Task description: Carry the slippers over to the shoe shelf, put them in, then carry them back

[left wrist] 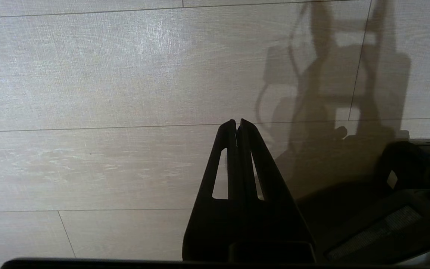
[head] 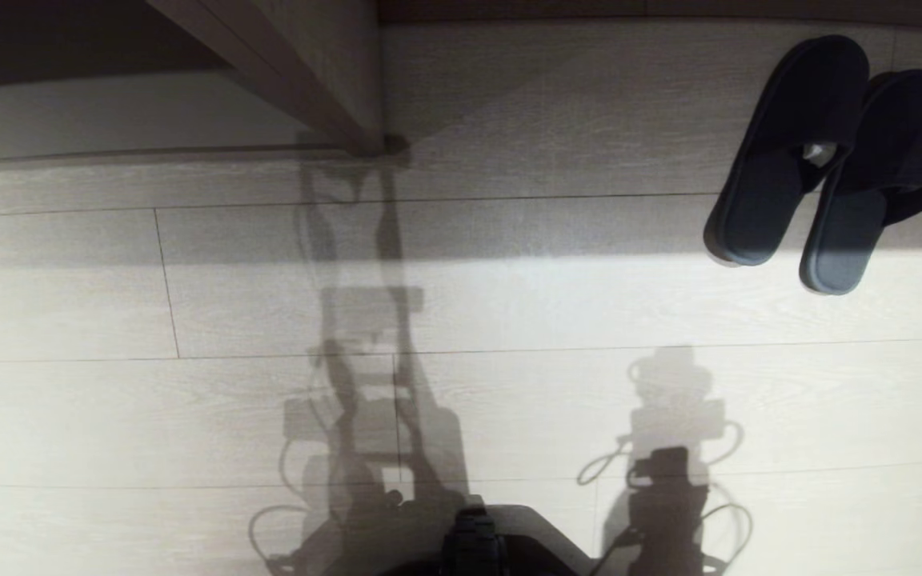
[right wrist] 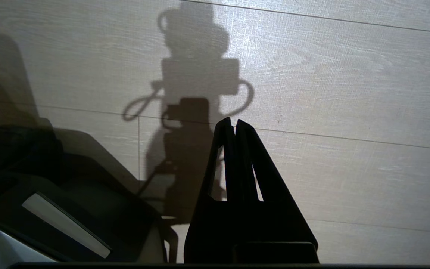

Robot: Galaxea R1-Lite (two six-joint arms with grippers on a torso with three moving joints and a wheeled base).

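Note:
The slippers (head: 785, 160) are a dark pair lying side by side on the pale wood floor at the far right of the head view, toes pointing away from me. The shoe shelf (head: 109, 120) shows at the far left, with its pale base board and a slanted divider panel (head: 309, 64). Neither gripper shows in the head view; only their shadows fall on the floor. My left gripper (left wrist: 236, 123) hangs shut and empty over bare floor. My right gripper (right wrist: 233, 122) is likewise shut, holding nothing, well short of the slippers.
My dark base (head: 477, 544) sits at the near edge of the head view, and also shows as the base (left wrist: 405, 209) beside the left gripper and the base (right wrist: 50, 194) beside the right. Wood-plank floor (head: 509, 304) stretches between me, the shelf and the slippers.

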